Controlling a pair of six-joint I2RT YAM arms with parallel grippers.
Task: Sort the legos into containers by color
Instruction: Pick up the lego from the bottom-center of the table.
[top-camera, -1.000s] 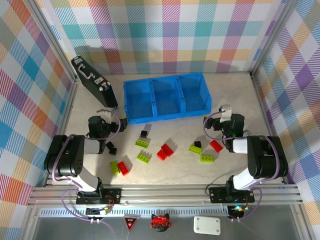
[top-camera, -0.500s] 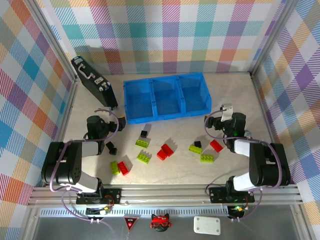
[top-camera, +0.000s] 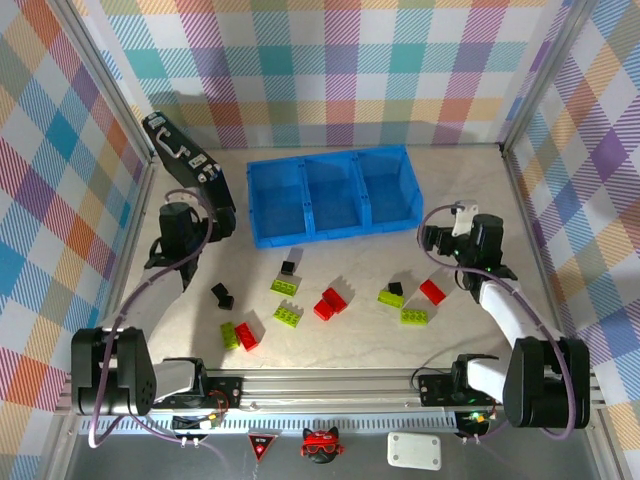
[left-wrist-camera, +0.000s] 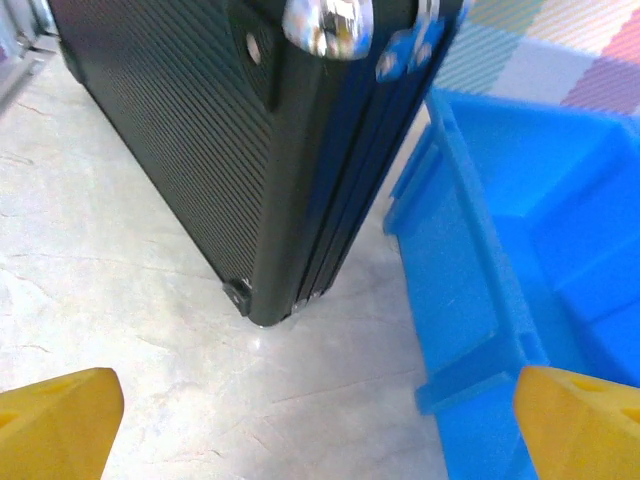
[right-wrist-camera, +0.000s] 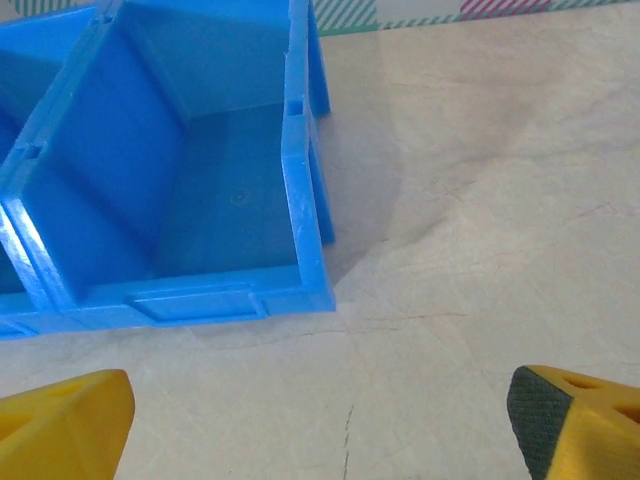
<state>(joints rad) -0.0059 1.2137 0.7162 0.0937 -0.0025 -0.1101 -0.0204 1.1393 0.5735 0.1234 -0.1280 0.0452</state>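
The legos lie loose on the table in front of the containers (top-camera: 330, 195): lime green bricks (top-camera: 284, 286), red bricks (top-camera: 333, 300) and small black cubes (top-camera: 288, 268). A red brick (top-camera: 432, 291) and a green one (top-camera: 414, 316) lie nearest the right arm. My left gripper (top-camera: 185, 222) (left-wrist-camera: 320, 440) is open over bare table, facing the gap between the black case and the containers' left wall (left-wrist-camera: 470, 260). Open too, my right gripper (top-camera: 452, 240) (right-wrist-camera: 320, 430) hangs over bare table by the right compartment's near corner (right-wrist-camera: 305, 270). All three compartments look empty.
A black case with silver latches (top-camera: 188, 162) (left-wrist-camera: 250, 150) leans at the back left, close to my left gripper. A green brick (top-camera: 230, 335) beside a red one (top-camera: 246, 335) and a black cube (top-camera: 221, 295) lie at the near left. Plaid walls enclose the table.
Both arms have unfolded. My left gripper has moved back and left toward the black case; my right gripper has moved slightly back and right. The bricks have not moved.
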